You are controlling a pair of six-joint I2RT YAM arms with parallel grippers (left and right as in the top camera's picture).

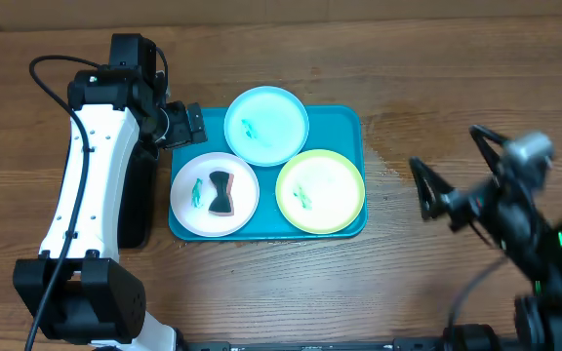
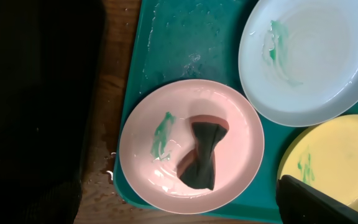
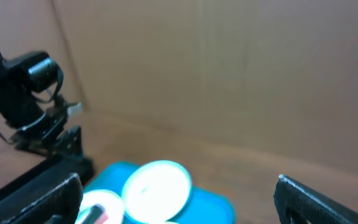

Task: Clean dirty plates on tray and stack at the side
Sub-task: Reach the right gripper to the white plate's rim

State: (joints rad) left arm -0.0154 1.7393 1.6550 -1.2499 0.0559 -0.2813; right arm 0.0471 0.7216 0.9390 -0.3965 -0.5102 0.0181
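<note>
The turquoise tray (image 1: 344,127) holds three plates, each with a teal smear. The pale blue plate (image 1: 266,125) is at the back, the white plate (image 1: 195,210) at front left, the yellow-green plate (image 1: 320,190) at front right. A dark bow-tie-shaped sponge (image 1: 222,193) lies on the white plate. My left gripper (image 1: 185,125) is open and empty, above the tray's back-left corner. In the left wrist view the white plate (image 2: 160,186) looks pinkish, with the sponge (image 2: 202,155) on it. My right gripper (image 1: 454,166) is open and empty, raised right of the tray.
A narrow black tray (image 1: 137,210) lies left of the turquoise tray, under my left arm. Water drops wet the turquoise tray's bare back part (image 2: 185,43) and the wood beside it. A cardboard wall (image 3: 229,74) stands behind the table.
</note>
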